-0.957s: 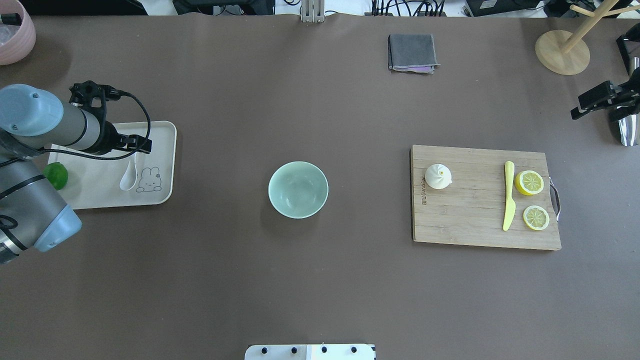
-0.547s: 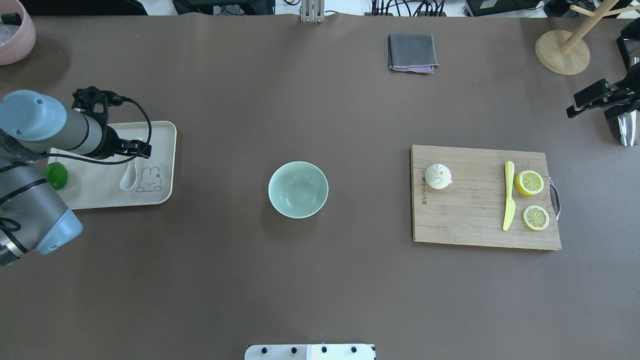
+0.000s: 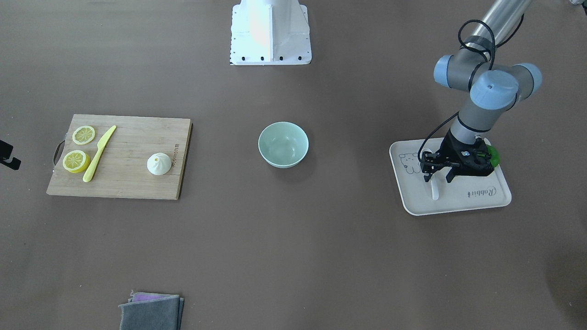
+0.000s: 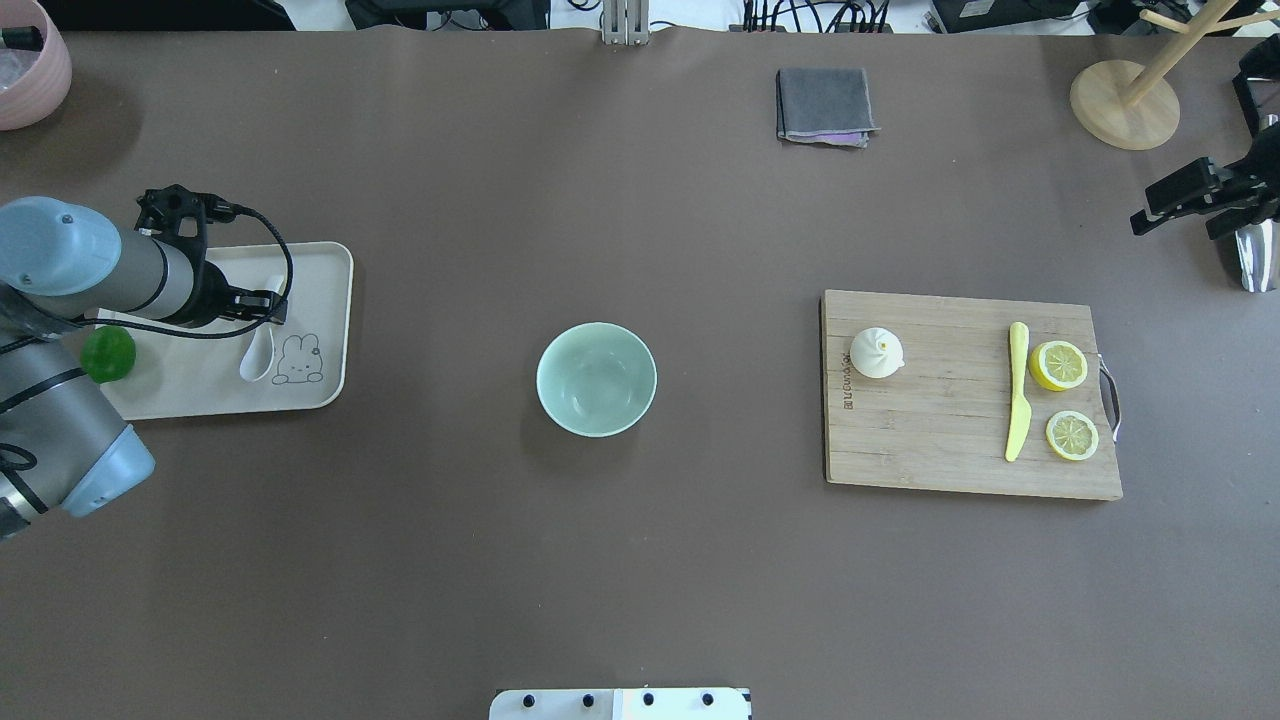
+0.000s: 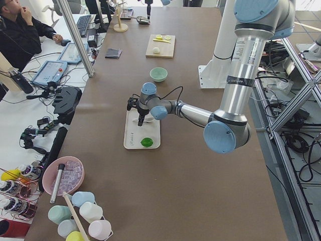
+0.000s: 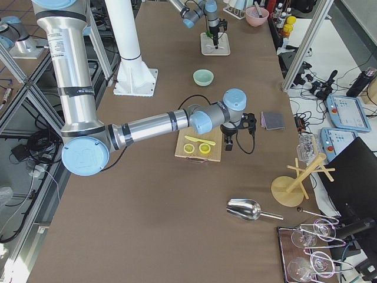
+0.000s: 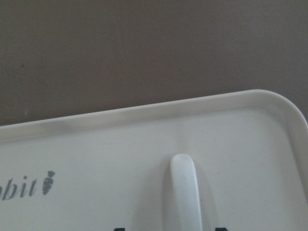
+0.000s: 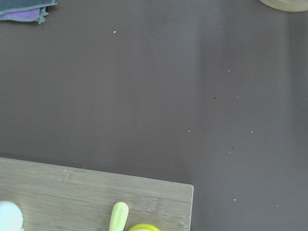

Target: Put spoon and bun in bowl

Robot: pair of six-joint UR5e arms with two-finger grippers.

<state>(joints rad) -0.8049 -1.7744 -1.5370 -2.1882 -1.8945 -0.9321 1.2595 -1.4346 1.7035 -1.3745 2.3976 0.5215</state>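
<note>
The white spoon (image 4: 257,358) lies on a cream tray (image 4: 190,390) at the table's left, scoop towards me; it also shows in the front view (image 3: 434,190). My left gripper (image 3: 437,178) is open and low over the tray, its fingers either side of the spoon's handle (image 7: 185,192). The pale green bowl (image 4: 596,379) stands empty mid-table. The white bun (image 4: 877,353) sits on the wooden cutting board (image 4: 940,450). My right gripper (image 6: 227,143) hangs beyond the board's far right corner, well away from the bun; its fingers show too poorly to judge.
A green lime (image 4: 108,353) lies on the tray by my left arm. A yellow-green knife (image 4: 1017,395) and two lemon pieces (image 4: 1058,365) share the board. A grey cloth (image 4: 824,105), wooden stand (image 4: 1125,105), pink bowl (image 4: 30,70) and metal scoop (image 6: 244,209) sit at the edges.
My left gripper has shifted a little left and settled lower over the spoon's handle. My right arm has barely moved. The objects have not moved.
</note>
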